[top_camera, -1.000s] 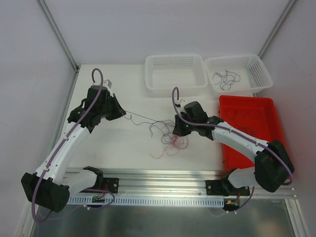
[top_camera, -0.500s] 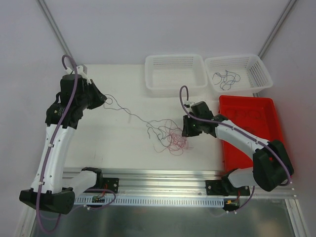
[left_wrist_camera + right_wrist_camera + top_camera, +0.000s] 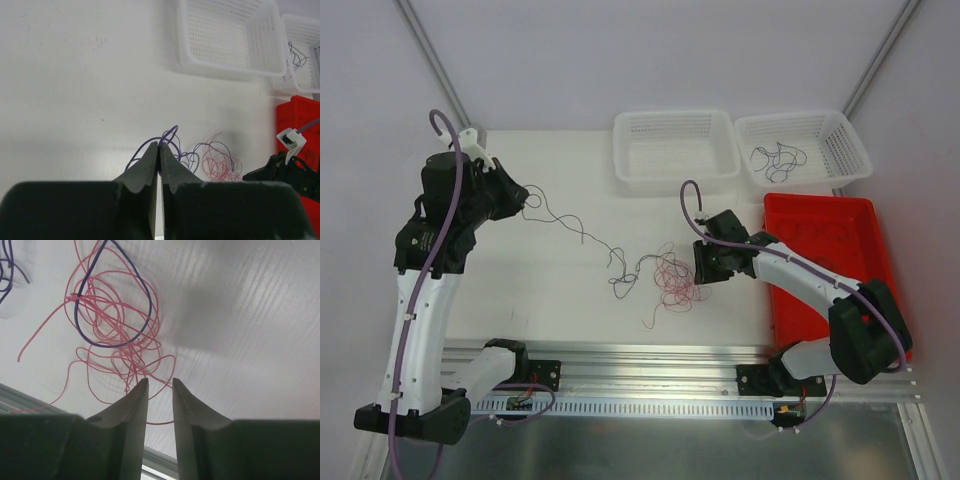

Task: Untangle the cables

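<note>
Cables [image 3: 660, 275]: loose clump mid-table [image 3: 550, 290], between my two arms. Red tangle [image 3: 117, 325] sits just under my right gripper [image 3: 160, 387]. Its jaws stand a narrow gap apart, with nothing clamped that I can see, though red strands pass right at the tips. Purple strand [image 3: 575, 228] runs from the clump out to my left gripper [image 3: 159, 150], which is pinched closed on it, off to the left.

Risks:
- A purple loop [image 3: 145, 295] lies through the red coils (same strand or not, can't tell). A pull to the left likely draws the held strand away and leaves the red tangle in place, even though my right holds nothing down.
- A hard pull may cinch a knot.
- Hair-thin wire could slip from the closed tips.
- Red strand at the right tips could snag and lift by accident.
</note>
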Tool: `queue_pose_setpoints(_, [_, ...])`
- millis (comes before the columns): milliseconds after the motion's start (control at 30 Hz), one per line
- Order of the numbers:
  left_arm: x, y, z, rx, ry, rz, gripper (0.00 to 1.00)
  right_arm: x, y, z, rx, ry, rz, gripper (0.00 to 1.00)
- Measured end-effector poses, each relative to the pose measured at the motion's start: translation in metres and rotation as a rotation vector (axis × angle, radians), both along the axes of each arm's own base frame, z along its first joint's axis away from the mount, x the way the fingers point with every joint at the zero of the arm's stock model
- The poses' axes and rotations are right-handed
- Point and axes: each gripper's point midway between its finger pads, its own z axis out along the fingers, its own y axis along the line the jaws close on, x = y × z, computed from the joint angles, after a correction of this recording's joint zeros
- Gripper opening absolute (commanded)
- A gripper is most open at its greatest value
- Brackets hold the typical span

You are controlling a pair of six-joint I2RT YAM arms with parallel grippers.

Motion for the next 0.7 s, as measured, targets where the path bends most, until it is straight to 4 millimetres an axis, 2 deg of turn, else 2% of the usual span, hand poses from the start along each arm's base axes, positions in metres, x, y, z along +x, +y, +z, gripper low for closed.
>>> queue_pose_setpoints(67, [-0.001,0.008,0.023,0.015,-0.055,0.039,0.00,0.000,-0.003,0.000,-0.017,-0.001,-0.005,0.28])
queue_pose_setpoints(267, [-0.016,0.019,0.113,0.001,-0.275,0.089,0.00,0.001,-0.007,-0.004,-0.028,0.014,-0.017,0.22])
queue_pose_setpoints(367, [-0.025,0.020,0.144,-0.011,-0.350,0.090,0.00,0.001,-0.008,-0.004,-0.028,0.015,-0.021,0.23])
queue_pose_setpoints(433, [-0.029,0.018,0.163,-0.022,-0.394,0.080,0.00,0.001,-0.008,-0.004,-0.028,0.016,-0.022,0.28])
queue_pose_setpoints(500, [-0.032,0.013,0.175,-0.035,-0.423,0.047,0.00,0.001,-0.008,-0.002,-0.026,0.010,-0.018,0.35])
queue_pose_setpoints(567, [-0.033,0.004,0.178,-0.048,-0.427,0.002,0.00,0.001,-0.008,0.003,-0.018,-0.004,-0.011,0.41])
queue_pose_setpoints(600, [-0.034,0.000,0.176,-0.054,-0.419,-0.024,0.00,0.001,-0.008,0.007,-0.012,-0.016,-0.007,0.46])
queue_pose_setpoints(700, [-0.030,-0.013,0.165,-0.069,-0.381,-0.092,0.00,0.004,-0.004,0.033,0.027,-0.076,0.015,0.53])
